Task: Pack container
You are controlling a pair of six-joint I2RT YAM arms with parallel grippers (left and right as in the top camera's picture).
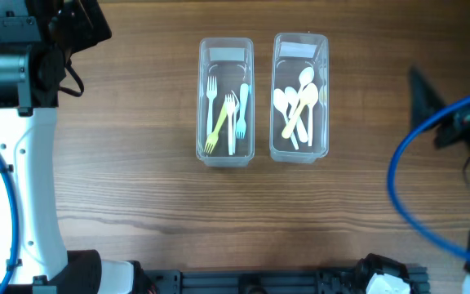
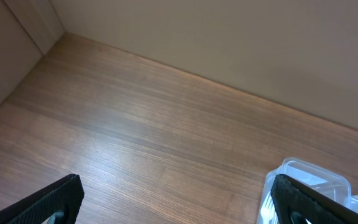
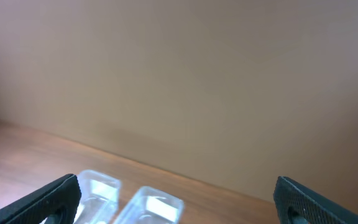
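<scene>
We find both clear containers side by side in the middle of the table (image 1: pixel 137 204), close together but not touching. The fork container (image 1: pixel 227 57) holds the forks (image 1: pixel 229 114), white ones with a yellow and a pale blue one, all lying lengthwise. The spoon container (image 1: pixel 300 51) beside it holds the spoons (image 1: pixel 298 106), white and cream, loosely crossed over one another. No cutlery lies loose on the wood anywhere in the overhead view, and no lid is in view. The left gripper (image 2: pixel 178 186) is spread wide with nothing between its fingers; it hangs above bare wood at the far left, well apart from the containers, with only a container corner at the edge of its wrist view. The right gripper (image 3: pixel 176 186) is likewise spread wide and empty, raised off to the right and looking toward both containers from a distance. We judge the packing to be complete or very nearly so: every visible piece is sorted by type and inside a container. Whether a closing step is required we cannot tell
</scene>
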